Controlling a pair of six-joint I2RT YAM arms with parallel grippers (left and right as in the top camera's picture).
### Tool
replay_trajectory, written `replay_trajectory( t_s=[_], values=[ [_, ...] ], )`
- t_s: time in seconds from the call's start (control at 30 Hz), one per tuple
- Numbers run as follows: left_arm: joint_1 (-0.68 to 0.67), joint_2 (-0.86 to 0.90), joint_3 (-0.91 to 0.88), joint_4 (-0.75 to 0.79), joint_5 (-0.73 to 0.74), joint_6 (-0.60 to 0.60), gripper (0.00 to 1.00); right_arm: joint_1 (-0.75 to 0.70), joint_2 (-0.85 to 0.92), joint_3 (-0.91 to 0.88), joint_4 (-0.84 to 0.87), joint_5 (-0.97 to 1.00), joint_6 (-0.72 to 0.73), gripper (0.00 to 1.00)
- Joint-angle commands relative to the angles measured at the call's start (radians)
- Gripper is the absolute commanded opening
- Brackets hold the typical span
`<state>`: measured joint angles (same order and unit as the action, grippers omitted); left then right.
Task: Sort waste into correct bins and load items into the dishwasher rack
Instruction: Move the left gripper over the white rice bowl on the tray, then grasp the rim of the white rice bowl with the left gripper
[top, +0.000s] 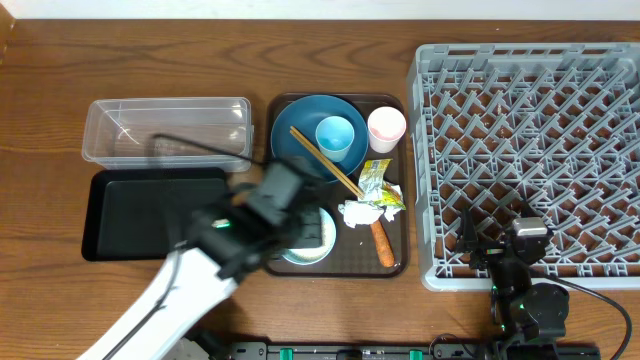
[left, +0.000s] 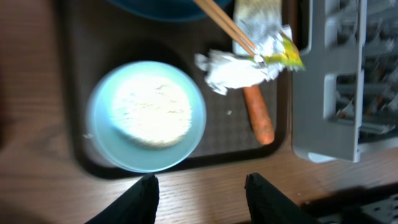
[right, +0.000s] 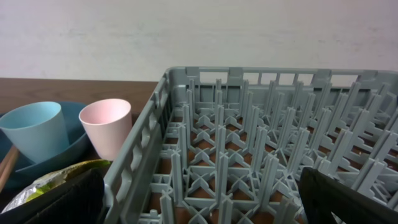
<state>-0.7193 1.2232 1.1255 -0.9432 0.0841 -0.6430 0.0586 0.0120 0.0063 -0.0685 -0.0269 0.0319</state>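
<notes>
Hovering near the pale-blue bowl of rice on the brown tray, left pincer is released and empty, while right pincer gapes wide by the grey rack.

Quick tally, 1 brown wooden surface, and on it:

- 1 big square grey plastic rack
- 1 clear plastic rectangular tub
- 1 shallow black rectangular tray
- 1 brown serving tray
- Dishes: 1 large dark-blue plate, 1 pale-blue bowl
- 2 cups: small light-blue cup, pinkish-white cup
- 2 wooden chopsticks
- Waste: 1 crumpled white paper napkin, 1 yellow-green wrapper, 1 orange sausage-like stick, 1 heap of white rice
- 2 robot hands: left hand, right hand
</notes>
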Motion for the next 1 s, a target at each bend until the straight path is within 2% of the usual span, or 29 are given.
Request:
replay_trajectory(
  t_s=[0.0,0.1,0.5,0.97],
  values=[
    [-0.078,0.087,-0.011,0.028,-0.119,-0.074,0.51,0.003,-0.006,-0.001,-0.003,-0.003,-0.018,0.99],
    [-0.111,0.179,-0.011,0.071,-0.126,-0.084,0.55,0.003,-0.006,-0.001,-0.003,-0.004,-0.018,0.99],
    [-0.118,0.408,-0.011,0.165,-0.126,-0.118,0.56,0.003,-0.006,-0.001,-0.003,-0.003,-0.018,0.99],
    [-0.118,0.477,-0.011,0.175,-0.168,-0.118,0.55,0.003,-0.006,-0.001,-0.003,-0.003,-0.018,0.99]
  ],
)
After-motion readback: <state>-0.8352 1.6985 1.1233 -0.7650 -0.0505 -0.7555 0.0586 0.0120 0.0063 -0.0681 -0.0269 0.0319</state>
